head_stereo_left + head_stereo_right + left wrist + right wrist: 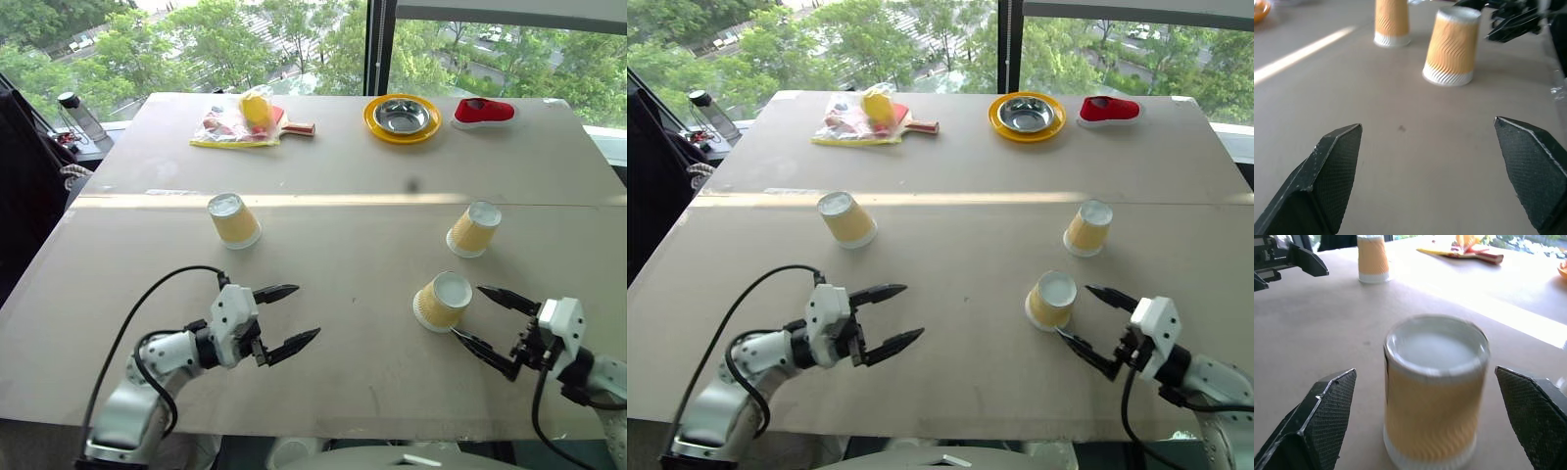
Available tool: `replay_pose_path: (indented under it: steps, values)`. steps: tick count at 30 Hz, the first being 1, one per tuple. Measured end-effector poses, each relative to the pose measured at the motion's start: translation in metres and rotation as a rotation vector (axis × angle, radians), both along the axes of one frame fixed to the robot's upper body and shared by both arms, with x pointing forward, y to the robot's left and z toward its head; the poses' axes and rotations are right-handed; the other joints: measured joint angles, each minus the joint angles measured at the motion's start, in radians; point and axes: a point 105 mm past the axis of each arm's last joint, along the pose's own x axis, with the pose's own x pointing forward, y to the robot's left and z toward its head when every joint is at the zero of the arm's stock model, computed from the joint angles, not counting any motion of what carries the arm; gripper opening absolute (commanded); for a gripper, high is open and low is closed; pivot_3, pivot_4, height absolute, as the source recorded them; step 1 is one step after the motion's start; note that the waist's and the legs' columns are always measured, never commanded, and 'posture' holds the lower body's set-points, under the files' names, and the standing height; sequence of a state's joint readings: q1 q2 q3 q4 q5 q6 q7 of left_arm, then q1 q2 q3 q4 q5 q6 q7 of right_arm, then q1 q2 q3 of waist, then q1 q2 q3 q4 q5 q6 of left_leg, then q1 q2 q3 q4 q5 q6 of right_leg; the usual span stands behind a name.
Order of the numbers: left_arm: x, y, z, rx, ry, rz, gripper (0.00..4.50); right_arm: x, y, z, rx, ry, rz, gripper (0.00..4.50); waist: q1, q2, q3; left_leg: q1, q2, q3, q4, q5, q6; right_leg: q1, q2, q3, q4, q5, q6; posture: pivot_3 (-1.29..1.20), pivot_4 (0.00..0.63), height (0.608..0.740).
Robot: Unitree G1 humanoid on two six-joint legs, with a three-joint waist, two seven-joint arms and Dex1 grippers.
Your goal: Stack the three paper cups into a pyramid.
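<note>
Three paper cups stand upside down on the brown table, yellow-tan sides with white bases up. One cup (233, 219) is at the left middle, one (474, 229) at the right middle, and the nearest (442, 301) sits just in front of my right gripper (467, 311). That gripper is open, its fingertips on either side of the cup's near edge and not touching it; the right wrist view has the cup (1432, 391) between the fingers. My left gripper (307, 313) is open and empty over bare table, pointing right toward the two right-hand cups (1452, 46), (1392, 22).
Along the far edge lie a clear bag (240, 122) with a yellow object and a red paddle, a yellow plate (374, 124) holding a steel bowl, and a red shoe (483, 112). A bottle (80, 116) stands off the table's far left corner.
</note>
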State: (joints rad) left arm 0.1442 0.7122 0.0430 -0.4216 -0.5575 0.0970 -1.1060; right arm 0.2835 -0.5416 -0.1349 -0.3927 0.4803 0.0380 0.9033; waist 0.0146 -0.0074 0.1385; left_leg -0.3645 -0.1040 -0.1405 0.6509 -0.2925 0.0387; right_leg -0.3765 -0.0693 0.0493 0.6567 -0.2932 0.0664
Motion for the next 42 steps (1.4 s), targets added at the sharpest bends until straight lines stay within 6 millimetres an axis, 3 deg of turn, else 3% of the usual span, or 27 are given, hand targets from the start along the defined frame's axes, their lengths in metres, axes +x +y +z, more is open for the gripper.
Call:
replay_pose_path:
  steps: [6, 9, 10, 13, 18, 21, 23, 24, 29, 36, 40, 42]
  values:
    - [0.002, -0.007, 0.019, -0.013, -0.001, -0.104, 4.43, 0.009, 0.003, -0.002, 0.013, 0.024, -0.029, 4.50, -0.001, 0.000, 0.002, -0.001, 0.000, -0.001, 0.000, 0.000, 0.000, 0.000, 0.000, -0.004, -0.002, 0.000, 0.000, 0.00, 0.150, 0.740]
    - [0.001, -0.009, 0.023, -0.009, -0.012, -0.126, 4.50, 0.010, 0.004, -0.002, 0.019, 0.025, -0.031, 3.85, -0.004, 0.001, 0.002, -0.001, 0.000, 0.000, 0.000, 0.000, 0.000, 0.000, 0.000, -0.003, -0.003, 0.000, 0.000, 0.00, 0.150, 0.740]
    - [0.001, -0.009, 0.023, -0.012, -0.002, -0.129, 4.50, 0.010, 0.004, -0.003, 0.020, 0.029, -0.030, 3.32, -0.007, 0.001, 0.002, -0.001, 0.000, 0.000, 0.000, 0.000, 0.000, 0.000, 0.000, -0.003, -0.003, 0.000, 0.000, 0.00, 0.150, 0.740]
    - [0.001, -0.010, 0.022, -0.014, 0.014, -0.129, 4.50, 0.010, 0.005, -0.004, 0.021, 0.034, -0.031, 2.31, -0.003, 0.001, 0.003, -0.001, 0.000, 0.000, 0.000, 0.000, 0.000, 0.000, 0.000, -0.003, -0.002, 0.000, 0.000, 0.00, 0.150, 0.740]
    - [-0.001, -0.013, 0.024, -0.022, 0.020, -0.122, 4.50, 0.012, 0.007, -0.003, 0.031, 0.046, -0.031, 2.31, -0.003, 0.001, 0.002, 0.000, 0.000, 0.000, 0.000, 0.000, 0.000, 0.000, 0.000, -0.003, -0.002, 0.000, 0.000, 0.00, 0.150, 0.740]
    - [0.003, -0.013, 0.025, -0.053, 0.024, -0.054, 4.50, 0.026, 0.022, 0.004, 0.046, 0.024, -0.010, 2.31, -0.013, 0.001, 0.003, 0.000, 0.000, 0.000, 0.000, 0.000, -0.001, 0.000, 0.001, -0.002, -0.001, 0.000, 0.000, 0.00, 0.150, 0.740]
    - [0.011, -0.011, 0.026, -0.079, 0.017, 0.026, 4.50, 0.040, 0.036, 0.011, 0.047, -0.003, -0.009, 2.31, -0.020, 0.000, 0.003, 0.001, 0.001, 0.000, 0.000, 0.000, -0.001, -0.001, 0.001, -0.003, 0.000, 0.000, 0.000, 0.00, 0.150, 0.740]
    - [0.021, -0.007, 0.026, -0.108, 0.015, 0.141, 4.50, 0.060, 0.055, 0.017, 0.039, -0.029, -0.019, 2.31, -0.027, 0.000, 0.003, 0.002, 0.001, 0.000, 0.000, 0.000, -0.001, -0.001, 0.001, -0.003, 0.001, 0.000, 0.000, 0.00, 0.150, 0.740]
    - [0.035, -0.003, 0.013, -0.186, 0.088, 0.412, 4.50, 0.111, 0.107, 0.029, 0.005, -0.051, -0.018, 2.31, -0.029, -0.001, 0.003, 0.000, 0.001, 0.001, 0.001, 0.001, -0.002, -0.003, 0.002, -0.004, 0.001, 0.000, 0.000, 0.00, 0.150, 0.740]
    - [0.038, 0.004, 0.001, -0.131, 0.092, 0.555, 4.50, 0.141, 0.146, 0.027, -0.024, -0.011, 0.008, 2.31, -0.032, -0.001, 0.003, 0.000, 0.000, 0.004, 0.000, 0.000, -0.003, -0.006, 0.000, -0.008, 0.001, 0.000, 0.000, 0.00, 0.150, 0.740]
    - [0.040, 0.008, 0.000, -0.120, 0.057, 0.611, 4.50, 0.151, 0.157, 0.029, -0.024, -0.003, 0.014, 4.06, -0.034, -0.001, 0.003, 0.000, 0.000, 0.003, 0.000, 0.000, -0.003, -0.008, 0.000, -0.009, 0.003, 0.000, -0.001, 0.00, 0.150, 0.740]
    - [0.044, 0.010, 0.002, -0.134, 0.036, 0.630, 4.50, 0.150, 0.156, 0.026, 0.005, 0.017, 0.018, 4.45, -0.028, -0.001, 0.003, 0.000, 0.000, 0.003, 0.000, 0.000, -0.003, -0.008, 0.000, -0.009, 0.003, 0.000, -0.001, 0.00, 0.150, 0.740]
